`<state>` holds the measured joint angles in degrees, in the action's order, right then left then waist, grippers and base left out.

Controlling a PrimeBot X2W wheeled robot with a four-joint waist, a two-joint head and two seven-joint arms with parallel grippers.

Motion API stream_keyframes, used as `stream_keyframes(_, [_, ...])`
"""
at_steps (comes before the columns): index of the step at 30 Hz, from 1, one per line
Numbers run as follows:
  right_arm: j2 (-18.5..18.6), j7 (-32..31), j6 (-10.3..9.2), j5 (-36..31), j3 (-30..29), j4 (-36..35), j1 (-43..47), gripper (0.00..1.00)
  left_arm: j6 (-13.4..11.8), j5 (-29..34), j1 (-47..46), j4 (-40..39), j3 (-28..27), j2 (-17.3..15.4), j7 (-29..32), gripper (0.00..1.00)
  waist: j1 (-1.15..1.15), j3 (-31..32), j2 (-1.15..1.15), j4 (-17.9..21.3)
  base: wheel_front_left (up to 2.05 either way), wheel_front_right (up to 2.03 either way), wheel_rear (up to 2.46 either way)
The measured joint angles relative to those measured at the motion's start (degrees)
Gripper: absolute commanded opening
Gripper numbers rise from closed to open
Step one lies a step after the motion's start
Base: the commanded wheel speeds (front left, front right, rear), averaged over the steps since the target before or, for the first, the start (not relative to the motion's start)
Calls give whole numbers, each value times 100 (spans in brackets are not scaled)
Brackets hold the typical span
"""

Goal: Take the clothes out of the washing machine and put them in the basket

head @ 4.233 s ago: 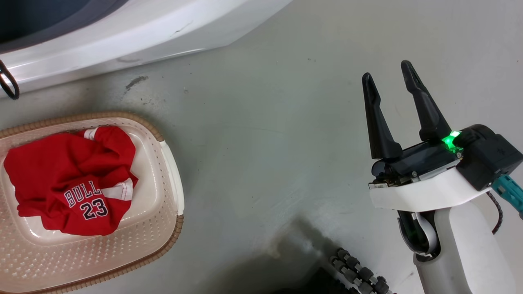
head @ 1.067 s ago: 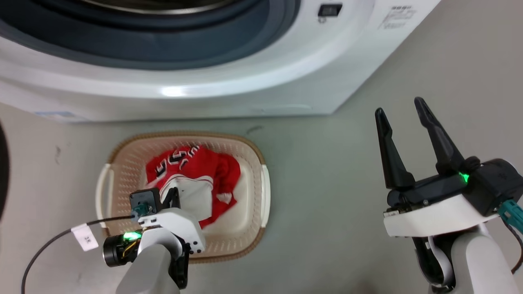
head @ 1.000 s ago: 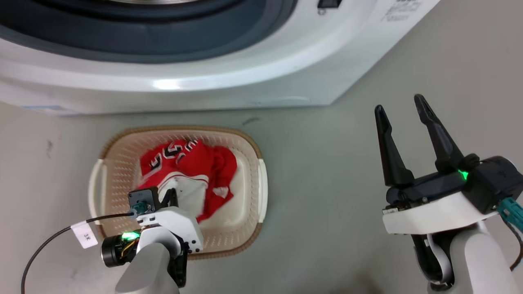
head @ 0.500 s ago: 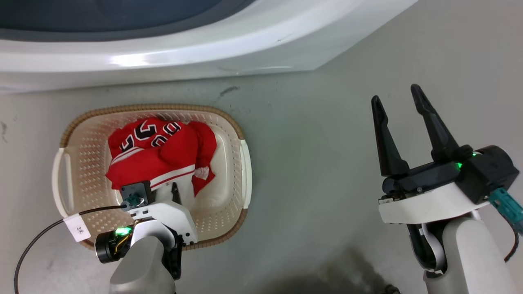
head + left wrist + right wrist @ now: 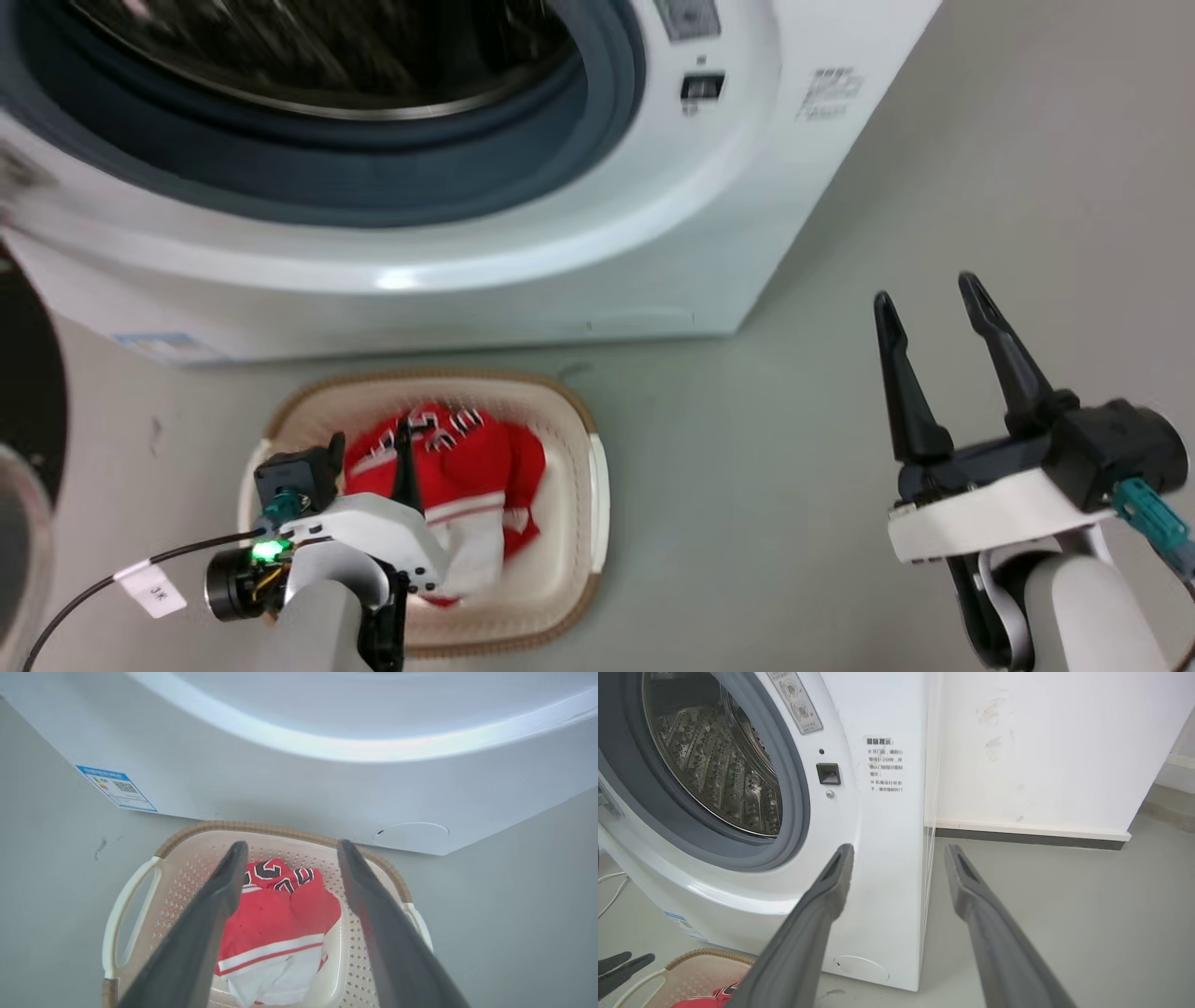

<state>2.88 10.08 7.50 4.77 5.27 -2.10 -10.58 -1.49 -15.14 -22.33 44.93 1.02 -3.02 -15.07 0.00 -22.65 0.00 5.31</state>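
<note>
Left gripper (image 5: 290, 847): fingers spread, nothing between them, hanging over the basket (image 5: 280, 827). The clothes heap (image 5: 280, 914) lies below and between the fingers, all of it inside the basket. Right gripper (image 5: 924, 291): also spread and empty, off by the right corner of the washer (image 5: 560, 243), well apart from the basket.

Heap: soft, limp, light by the look. It is crumpled and would likely sag and trail if lifted. Best hold, I judge, is a pinch on a raised fold near the middle, not a loose hem.

Jersey (image 5: 275, 875) lettering sits at the far end, toward the washer. White cloth (image 5: 275, 982) is at the near end. The heap's long axis runs along the fingers. The basket's lies across them, parallel to the washer front.

Drum (image 5: 714, 765): the visible part is bare steel, the rest hidden.
</note>
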Motion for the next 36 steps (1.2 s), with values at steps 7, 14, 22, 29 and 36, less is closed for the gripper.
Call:
stream_keyframes(7, [0, -166, 1, -93, -162, -147, 408, 100, 102, 386, 502, -1426, -148, 4, 0, 100, -1, 895, 0, -132, 0, 0, 0])
stream_keyframes(14, [0, -360, 0, -230, -304, -238, 742, 100, 122, 860, 962, -2843, -122, 7, 0, 100, -1, 1577, 0, -219, 0, 0, 0])
stream_keyframes(22, [1, -543, 0, -236, -539, -299, 1189, 100, 110, 1143, 1695, -3720, 73, 8, 0, 100, -2, 2154, 0, -329, 0, 0, 0])
stream_keyframes(29, [1, -642, 0, -222, -579, -400, 1298, 100, 100, 1232, 2077, -3879, 198, -70, 35, 100, -2, 2317, 0, -478, 0, 0, 0])
stream_keyframes(36, [1, -676, 1, -220, -580, -420, 1331, 100, 100, 1194, 2085, -3904, 232, -105, 115, 100, -1, 2317, 0, -537, 0, 0, 0])
